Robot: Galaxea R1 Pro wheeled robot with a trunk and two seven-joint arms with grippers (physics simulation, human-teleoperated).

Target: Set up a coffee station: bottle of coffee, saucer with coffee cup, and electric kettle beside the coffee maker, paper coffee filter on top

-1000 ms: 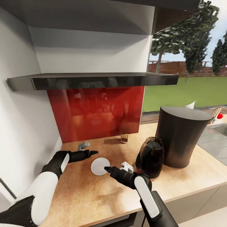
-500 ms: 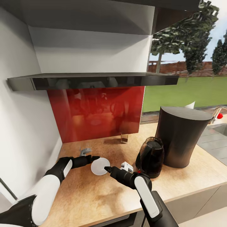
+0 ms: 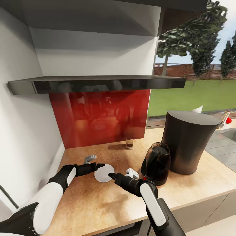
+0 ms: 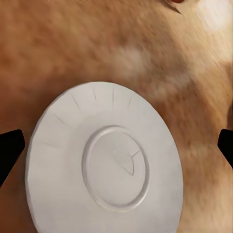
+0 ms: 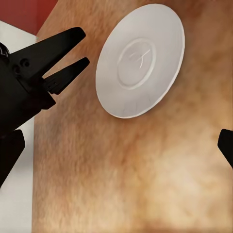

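Observation:
A white saucer (image 3: 104,172) lies flat on the wooden counter (image 3: 98,203). My left gripper (image 3: 99,165) hangs open at the saucer's left rim, its black fingertips (image 4: 9,150) spread wide on either side of the saucer (image 4: 104,165). At the saucer's near right edge my right gripper (image 3: 112,176) is open too, with nothing between its fingers. From the right wrist, the saucer (image 5: 141,58) lies beside the left gripper (image 5: 80,51). The tall dark coffee maker (image 3: 188,144) stands at the right, the dark kettle (image 3: 156,162) against its front. A small glass coffee bottle (image 3: 129,142) stands by the backsplash.
A dark shelf (image 3: 98,83) overhangs the red backsplash (image 3: 98,114), with a white wall at the left. A white paper tip (image 3: 197,108) shows behind the coffee maker's top. A sink (image 3: 226,134) and a tap with a red knob (image 3: 228,120) lie far right.
My left gripper has come a little way from just behind the saucer to its rim. The right arm and the saucer have stayed put.

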